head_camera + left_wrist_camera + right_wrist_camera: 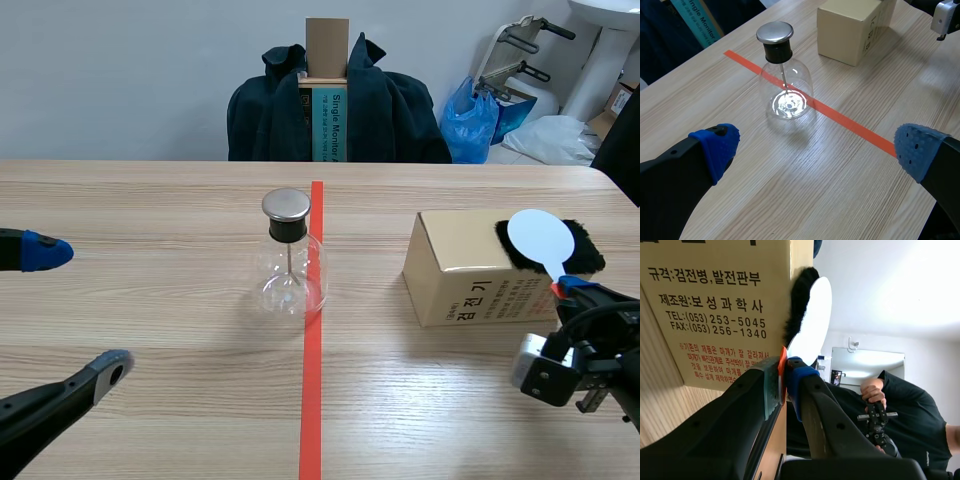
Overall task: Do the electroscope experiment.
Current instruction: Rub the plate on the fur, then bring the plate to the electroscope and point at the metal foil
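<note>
Right gripper (782,382), clamped on the thin handle (782,371) of the white disc (538,240), judged light and stiff, holds it against the fur (583,252) on the box (455,275) at right; left gripper (78,310) gapes lower left; fragile glass flask (290,272) stands centre.

Cardboard box (715,290) reads "검전병, 발전판부" (Korean label)

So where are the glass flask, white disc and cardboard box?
Clear glass flask with metal cap (290,285), scene view, glass belly.
White round disc (538,238), scene view, disc face.
Tan cardboard box (480,295), scene view, front side.
</note>
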`<state>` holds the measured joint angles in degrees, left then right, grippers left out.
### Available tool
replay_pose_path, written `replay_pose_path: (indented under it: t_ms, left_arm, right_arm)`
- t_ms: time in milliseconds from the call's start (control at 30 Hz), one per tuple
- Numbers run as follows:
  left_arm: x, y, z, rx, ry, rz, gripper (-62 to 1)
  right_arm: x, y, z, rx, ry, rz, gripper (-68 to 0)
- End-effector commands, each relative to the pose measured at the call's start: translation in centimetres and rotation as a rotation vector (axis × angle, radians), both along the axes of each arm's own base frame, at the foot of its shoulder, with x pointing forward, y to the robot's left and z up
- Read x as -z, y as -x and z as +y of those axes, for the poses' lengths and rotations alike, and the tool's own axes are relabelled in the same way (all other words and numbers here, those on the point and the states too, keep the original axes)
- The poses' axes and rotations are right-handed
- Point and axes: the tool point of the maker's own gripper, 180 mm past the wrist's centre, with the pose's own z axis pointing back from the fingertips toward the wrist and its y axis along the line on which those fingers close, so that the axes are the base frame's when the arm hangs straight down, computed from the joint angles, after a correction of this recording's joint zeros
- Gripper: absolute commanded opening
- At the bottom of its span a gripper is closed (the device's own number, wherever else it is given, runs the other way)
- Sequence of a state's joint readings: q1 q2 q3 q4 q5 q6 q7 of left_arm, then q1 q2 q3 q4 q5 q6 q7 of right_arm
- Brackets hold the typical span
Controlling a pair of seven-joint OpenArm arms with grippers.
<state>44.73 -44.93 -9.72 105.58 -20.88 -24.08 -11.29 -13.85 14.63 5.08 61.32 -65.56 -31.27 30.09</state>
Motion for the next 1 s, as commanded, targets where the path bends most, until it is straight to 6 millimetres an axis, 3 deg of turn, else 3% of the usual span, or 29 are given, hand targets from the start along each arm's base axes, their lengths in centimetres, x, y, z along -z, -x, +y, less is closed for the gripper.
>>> replay_pose_path:
  t_ms: [0,133,267,400,500,533,633,767,900,967]
  left_arm:
    - [-0.6,-0.3,-0.3,-0.001,0.024,-0.017,1.4]
    - [-0.4,-0.2,-0.2,-0.003,0.016,-0.01,1.4]
    - [-0.1,-0.2,-0.1,-0.005,0.004,0.001,1.4]
    - [0.3,-0.3,0.1,-0.009,-0.019,0.014,1.4]
    - [0.6,-0.9,0.6,-0.022,-0.041,0.014,1.4]
    - [0.7,-1.2,0.9,-0.028,-0.045,0.011,-1.3]
    - [1.4,-2.4,2.2,-0.056,-0.073,0.011,-22.0]
    - [2.9,-4.3,4.2,-0.099,-0.092,0.024,-35.6]
    - [4.5,-6.3,6.2,-0.137,-0.102,0.044,-58.7]
    - [5.4,-7.2,6.8,-0.142,-0.094,0.06,-58.2]
  right_arm:
    - [-0.7,-0.5,0.0,-0.009,0.012,-0.02,-66.9]
    - [-1.3,-0.6,-0.1,-0.01,0.024,-0.057,-66.9]
    - [-3.2,-0.9,-0.9,-0.012,0.061,-0.139,-66.9]
    - [-6.8,-1.8,-2.7,0.024,0.085,-0.258,-66.9]
    - [-10.9,-2.4,-3.8,0.044,0.105,-0.386,-66.9]
    - [-12.3,-2.6,-4.1,0.052,0.109,-0.429,-66.9]
    - [-16.9,-3.1,-4.6,0.072,0.096,-0.552,-66.9]
    - [-23.0,-3.0,-5.0,0.093,0.081,-0.706,-66.9]
    - [-28.2,-2.0,-4.6,0.086,0.068,-0.842,-66.9]
    - [-30.4,-1.5,-4.3,0.08,0.059,-0.901,-66.9]
